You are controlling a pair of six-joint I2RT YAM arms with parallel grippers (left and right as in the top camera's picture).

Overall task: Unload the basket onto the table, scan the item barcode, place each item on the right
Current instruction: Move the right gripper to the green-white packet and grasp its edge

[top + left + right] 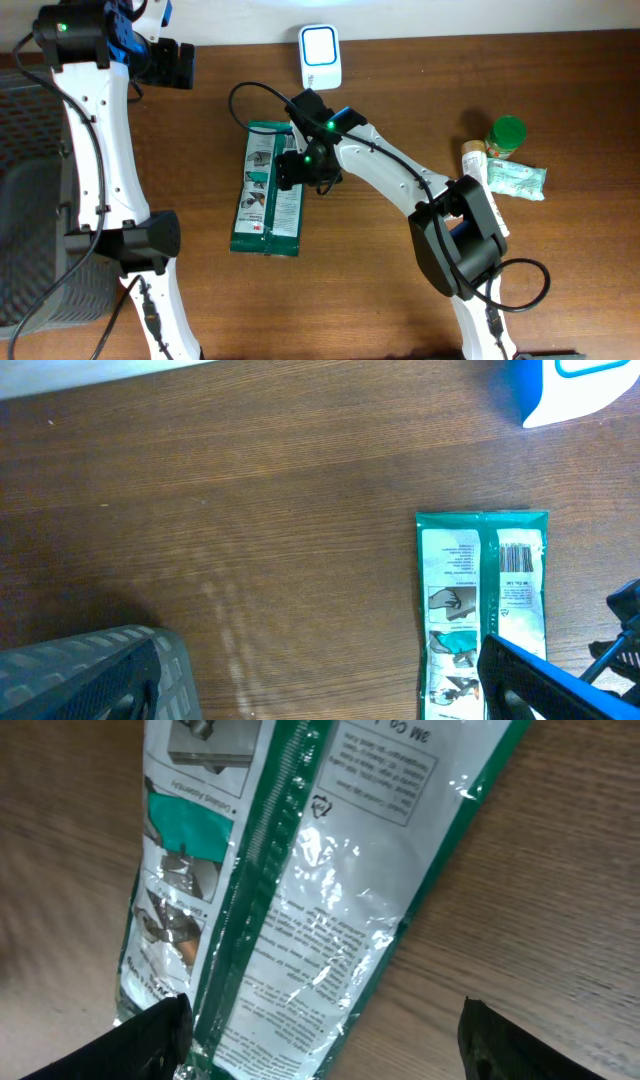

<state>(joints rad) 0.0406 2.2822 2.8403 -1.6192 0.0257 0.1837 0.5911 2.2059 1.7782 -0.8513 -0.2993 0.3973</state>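
A flat green and white packet (262,195) lies lengthwise on the wooden table, printed back up. Its barcode (516,557) shows near the top end in the left wrist view. My right gripper (298,168) hovers low over the packet's middle. In the right wrist view the packet (330,910) runs between the wide-apart fingers of the right gripper (325,1040): one fingertip (150,1040) is at its left edge, the other (510,1045) over bare wood, clear of it. My left gripper (180,65) stands open at the back left, holding nothing. The white scanner (320,55) stands at the back edge.
At the right lie a green-lidded bottle (505,135) and a small pale green pack (518,180). A dark mesh basket (30,200) fills the left side. A black cable (250,95) loops near the packet's top end.
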